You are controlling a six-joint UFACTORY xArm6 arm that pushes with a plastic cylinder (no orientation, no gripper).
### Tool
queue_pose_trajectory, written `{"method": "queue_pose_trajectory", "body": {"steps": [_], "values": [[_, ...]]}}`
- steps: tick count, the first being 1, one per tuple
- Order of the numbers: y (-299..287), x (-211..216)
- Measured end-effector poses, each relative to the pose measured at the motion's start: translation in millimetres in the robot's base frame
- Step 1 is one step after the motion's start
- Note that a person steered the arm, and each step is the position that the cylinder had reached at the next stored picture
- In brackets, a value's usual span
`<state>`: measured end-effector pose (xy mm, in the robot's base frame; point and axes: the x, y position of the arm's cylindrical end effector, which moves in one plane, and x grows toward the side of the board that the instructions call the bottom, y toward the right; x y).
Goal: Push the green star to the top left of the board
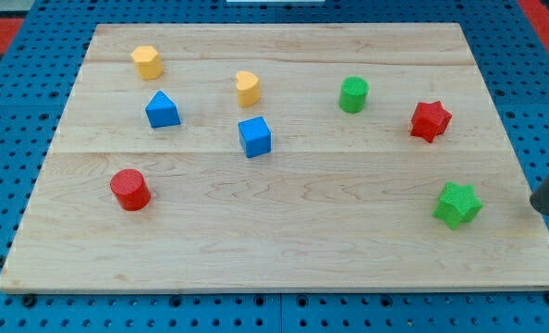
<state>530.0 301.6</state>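
The wooden surface fills the frame, and the green star sits at its lower right, far from the upper-left corner. It looks small, light, rigid and ready to slide or spin, so push its right flank squarely. My tip hangs just right of it, apart, with no fingers to open or hold.

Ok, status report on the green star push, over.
My tip at the view's right edge, right of the green star, apart from it. Star low on the board's right. Blue cube and yellow blocks lie toward the top left.
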Motion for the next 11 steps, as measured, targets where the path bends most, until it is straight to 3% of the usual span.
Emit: {"method": "queue_pose_trajectory", "body": {"steps": [1, 2, 3, 4, 5, 6, 7, 11], "values": [[0, 11], [-34, 81], [-99, 46], [-65, 26], [-125, -29], [-242, -21], [-278, -45], [-270, -59]]}}
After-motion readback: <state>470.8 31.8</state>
